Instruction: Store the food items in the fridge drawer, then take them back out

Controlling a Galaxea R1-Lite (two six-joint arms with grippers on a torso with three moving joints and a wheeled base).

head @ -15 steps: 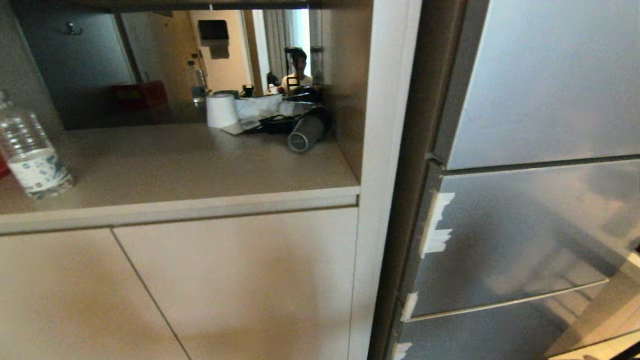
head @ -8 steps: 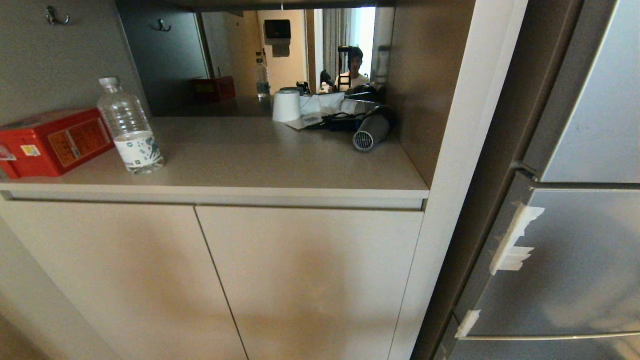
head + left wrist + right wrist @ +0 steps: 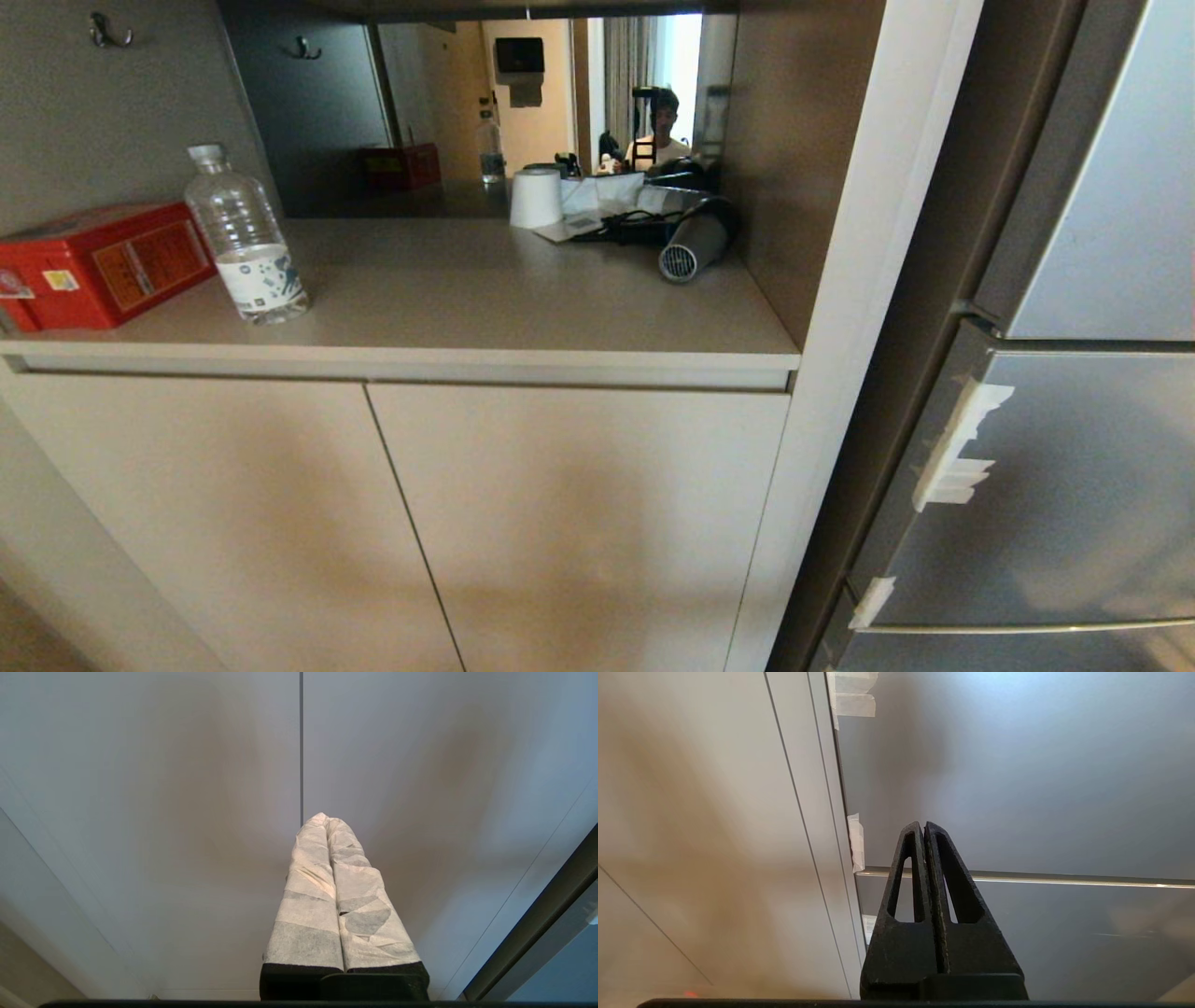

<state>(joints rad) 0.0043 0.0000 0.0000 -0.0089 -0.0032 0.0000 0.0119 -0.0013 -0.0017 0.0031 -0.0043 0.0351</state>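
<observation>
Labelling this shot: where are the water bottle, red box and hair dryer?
water bottle (image 3: 245,247): head view, on its label.
red box (image 3: 98,266): head view, on its front face.
hair dryer (image 3: 691,247): head view, on its barrel.

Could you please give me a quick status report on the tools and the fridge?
Left tool shut, empty. Right tool shut, empty, facing the fridge. Fridge closed; no food in view.

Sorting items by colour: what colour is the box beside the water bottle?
Red, with orange-yellow labels. The box shows best in the head view, left of the water bottle.
</observation>
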